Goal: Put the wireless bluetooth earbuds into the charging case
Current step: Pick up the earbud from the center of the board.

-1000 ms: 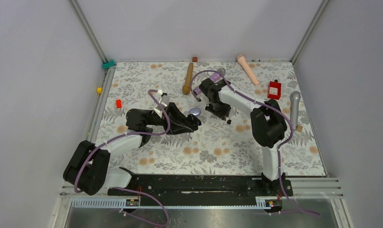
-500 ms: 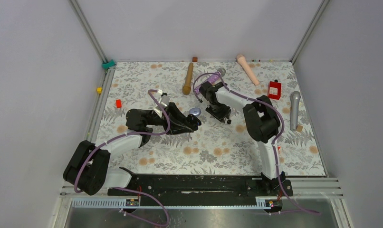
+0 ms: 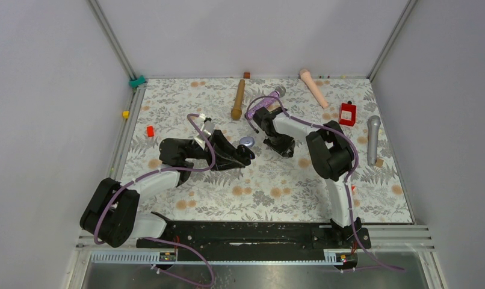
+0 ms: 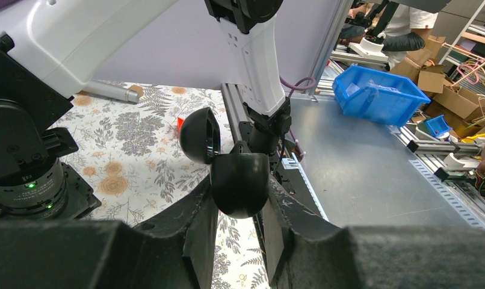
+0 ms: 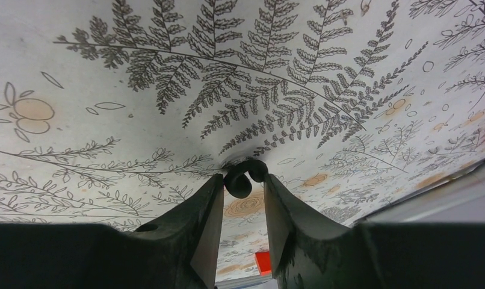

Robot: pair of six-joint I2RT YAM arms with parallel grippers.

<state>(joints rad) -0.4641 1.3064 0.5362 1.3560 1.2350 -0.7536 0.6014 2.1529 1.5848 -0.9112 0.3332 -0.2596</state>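
Note:
My left gripper [image 3: 246, 154] [image 4: 240, 201] is shut on a round black charging case [image 4: 240, 180], held above the floral cloth with its lid [image 4: 199, 135] swung open; the case also shows in the top view [image 3: 247, 142]. My right gripper [image 3: 283, 149] [image 5: 244, 180] points down at the cloth. Its fingertips [image 5: 213, 192] close on either side of a tiny black earbud [image 5: 243, 177], which rests on the cloth and touches both of them. No pale lilac-white earbud is in view.
On the cloth lie a brown microphone [image 3: 237, 99], a pink microphone [image 3: 313, 87], a grey microphone [image 3: 372, 138] and a purple one [image 3: 263, 100] partly under the right arm. A red box [image 3: 347, 113] and small blocks [image 3: 150, 130] [image 3: 379, 162] lie near the edges.
My right gripper has shifted slightly over the black earbud that lay beside it; the bud now sits between its fingertips. The left arm with the case has stayed still.

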